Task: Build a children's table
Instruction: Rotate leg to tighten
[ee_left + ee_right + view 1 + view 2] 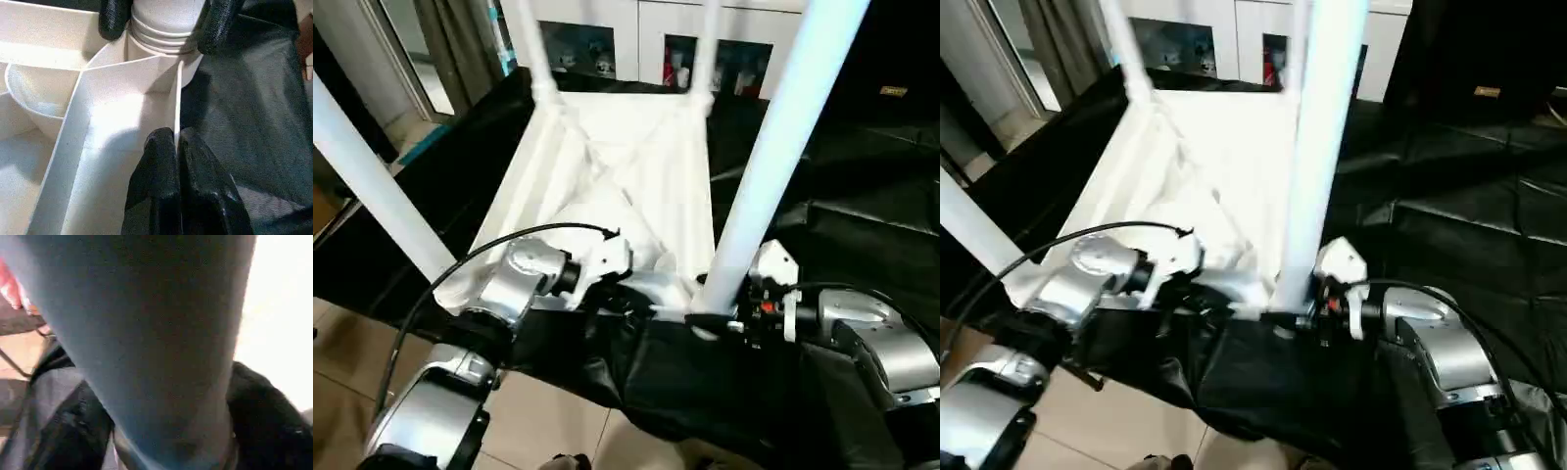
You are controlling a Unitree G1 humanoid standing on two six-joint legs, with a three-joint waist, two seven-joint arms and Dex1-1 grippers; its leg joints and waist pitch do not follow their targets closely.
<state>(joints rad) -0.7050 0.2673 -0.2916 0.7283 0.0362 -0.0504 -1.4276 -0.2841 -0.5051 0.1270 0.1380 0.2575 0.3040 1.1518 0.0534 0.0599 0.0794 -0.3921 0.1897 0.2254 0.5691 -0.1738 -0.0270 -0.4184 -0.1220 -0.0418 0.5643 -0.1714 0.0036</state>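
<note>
One upturned table top (607, 166) lying on black-draped surface (862, 225), four legs (766, 162) standing socketed, left end effector (177, 147) pinching near rim, right end effector (1295, 315) gripping near-right leg

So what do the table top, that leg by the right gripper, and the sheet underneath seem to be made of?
Table top: looks like moulded white plastic, smooth with a slight sheen; thin ribs cross its underside.
Leg: seemingly the same white plastic, a smooth round tube with moulded rings near its socket end.
Sheet: probably thin black plastic film or coated fabric; it wrinkles and catches glossy highlights.
</note>
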